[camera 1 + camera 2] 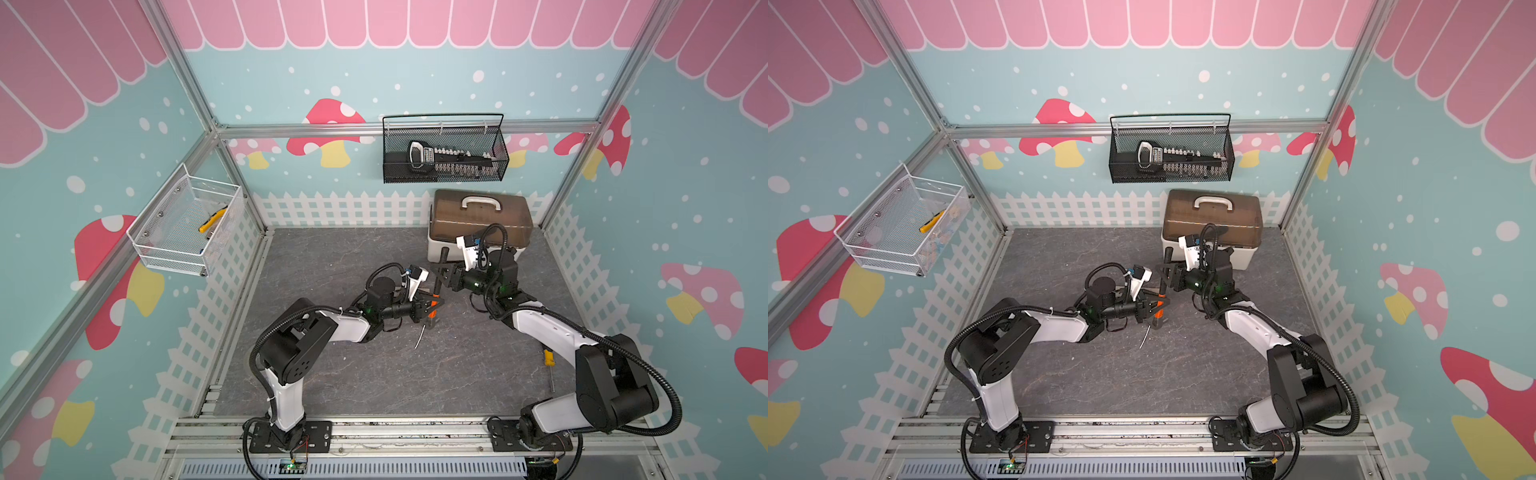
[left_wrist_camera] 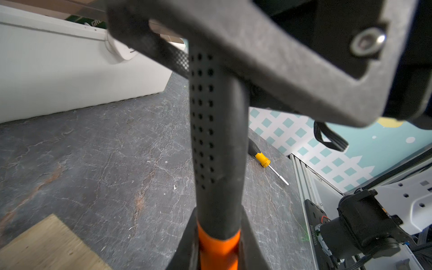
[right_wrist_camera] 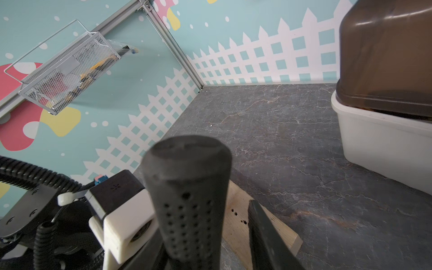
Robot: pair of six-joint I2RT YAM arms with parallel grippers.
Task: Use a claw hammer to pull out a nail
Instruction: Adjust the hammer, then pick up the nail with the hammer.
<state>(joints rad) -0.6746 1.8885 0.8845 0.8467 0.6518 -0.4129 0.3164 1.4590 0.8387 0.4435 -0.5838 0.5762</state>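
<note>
Black perforated handle of the claw hammer (image 3: 187, 187) fills the right wrist view, butt end closest to the lens. Hammer stands roughly upright just off the near corner of the storage box (image 1: 440, 249), head down, handle top level with the box's white base in both top views (image 1: 444, 255) (image 1: 1168, 255).

Left gripper (image 1: 432, 309): clamped on the hammer's orange neck. In the left wrist view its fingers (image 2: 184, 247) sit tight on either side of the orange section.

Right gripper (image 1: 442, 274): jaws straddle the upper handle, nearer the box than the left gripper. One finger (image 3: 264, 233) shows a clear gap to the handle, so not clamped.

Wooden board (image 3: 238, 224) lies flat on the tabletop (image 1: 332, 365) under the hammer, close to the box front; small dark holes in its face.

Thin silvery nail (image 1: 420, 336) lies loose on the tabletop, just past the hammer head on the side away from the box.

Yellow-handled screwdriver (image 1: 549, 365) lies well apart from the box, beside the right arm.
</note>
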